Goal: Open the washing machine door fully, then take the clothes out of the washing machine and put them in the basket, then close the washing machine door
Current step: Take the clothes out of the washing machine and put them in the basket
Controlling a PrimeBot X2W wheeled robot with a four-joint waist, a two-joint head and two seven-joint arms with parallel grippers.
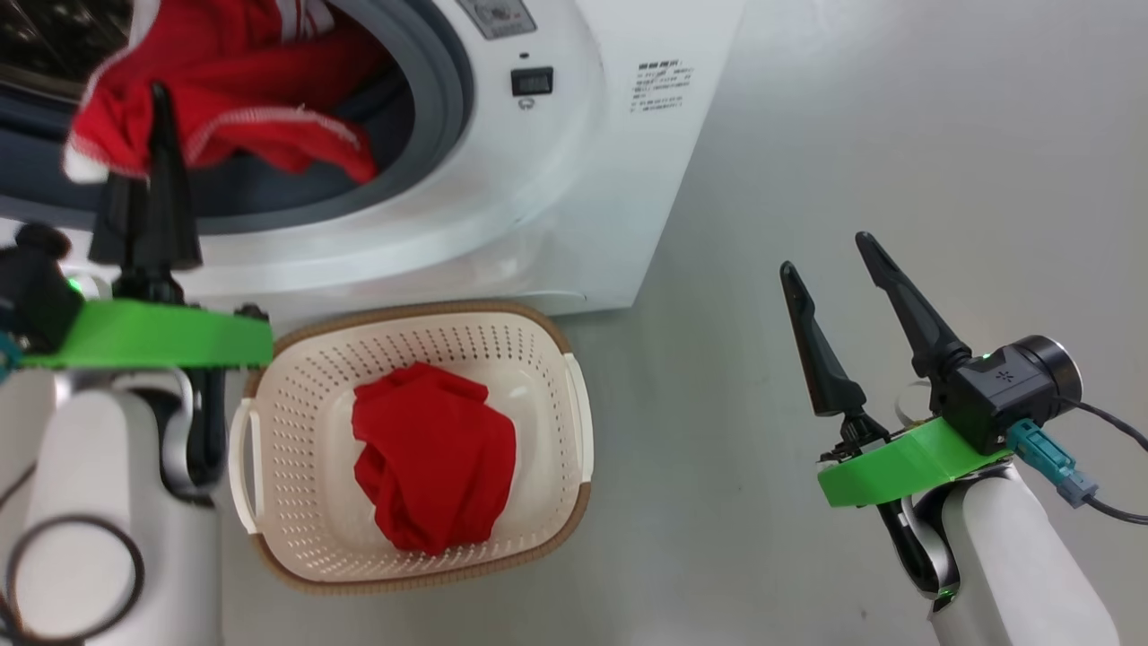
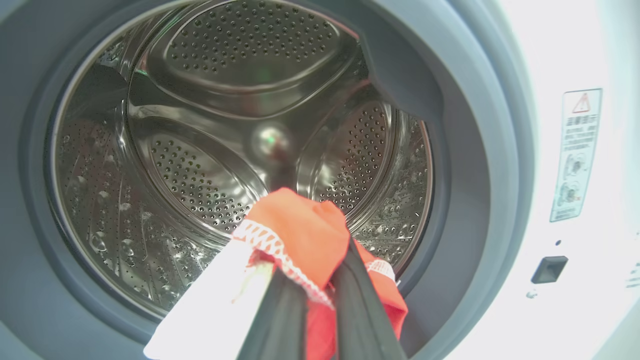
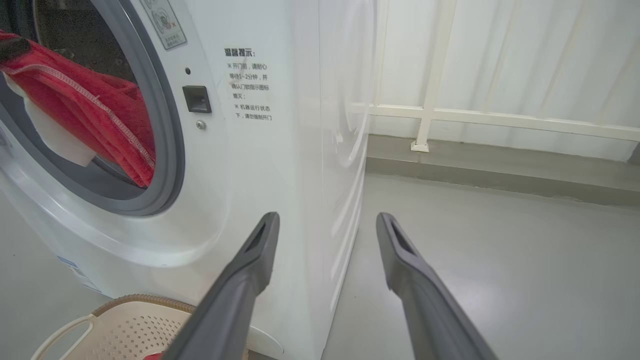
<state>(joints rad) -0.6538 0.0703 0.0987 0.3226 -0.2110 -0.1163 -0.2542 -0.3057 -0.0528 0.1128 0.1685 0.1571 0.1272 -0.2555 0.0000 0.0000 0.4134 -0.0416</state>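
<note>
The white washing machine (image 1: pixel 574 170) stands with its grey-ringed opening (image 2: pixel 465 165) uncovered; its door is out of view. My left gripper (image 1: pixel 157 99) is shut on a red and white garment (image 1: pixel 251 99) at the mouth of the drum, and the cloth drapes over the rubber ring. In the left wrist view the garment (image 2: pixel 300 235) bunches around the fingers (image 2: pixel 360 310) before the steel drum (image 2: pixel 210 150). The cream basket (image 1: pixel 296 404) sits on the floor below the opening with a red garment (image 1: pixel 430 467) in it. My right gripper (image 1: pixel 830 260) hangs open over the floor to the right.
Grey floor (image 1: pixel 852 135) stretches to the right of the washer. In the right wrist view a white railing (image 3: pixel 435 75) and curtain stand behind it, and the washer's side panel (image 3: pixel 340 125) is close to the right fingers.
</note>
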